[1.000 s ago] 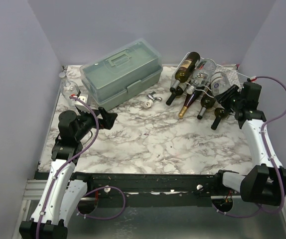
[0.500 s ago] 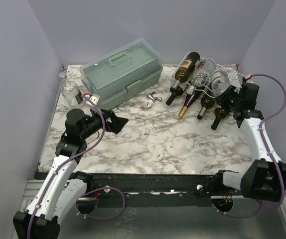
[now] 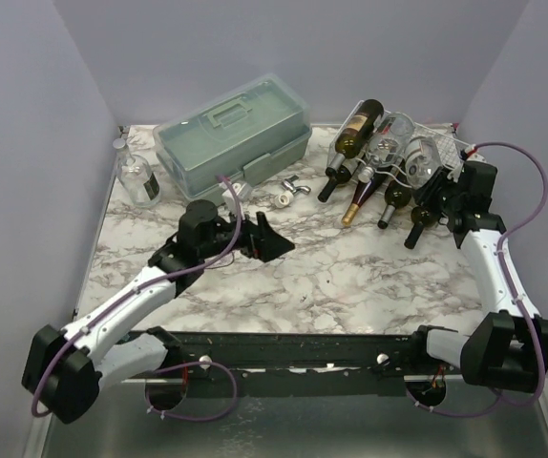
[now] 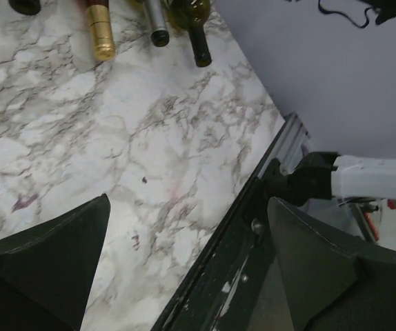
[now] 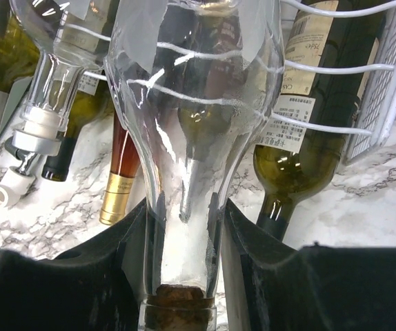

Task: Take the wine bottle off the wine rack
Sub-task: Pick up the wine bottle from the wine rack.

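R gripper [image 5: 184, 234] pinching clear wine bottle [image 5: 198, 103] neck; bottle lifted above wine rack [image 5: 390, 76] far right, carrying away remains. L gripper [image 4: 184, 269] spread.

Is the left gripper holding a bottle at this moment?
No, the left gripper is open, its fingers wide apart above the marble table with nothing between them.

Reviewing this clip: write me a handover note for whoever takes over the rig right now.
The left gripper is open and empty, hovering over the marble table.
The right gripper is shut on the neck of the clear bottle.
The clear bottle is held above the wine rack, its corked neck pointing out.
Done: the grasp is made.
Left: carry the bottle away from the rack.
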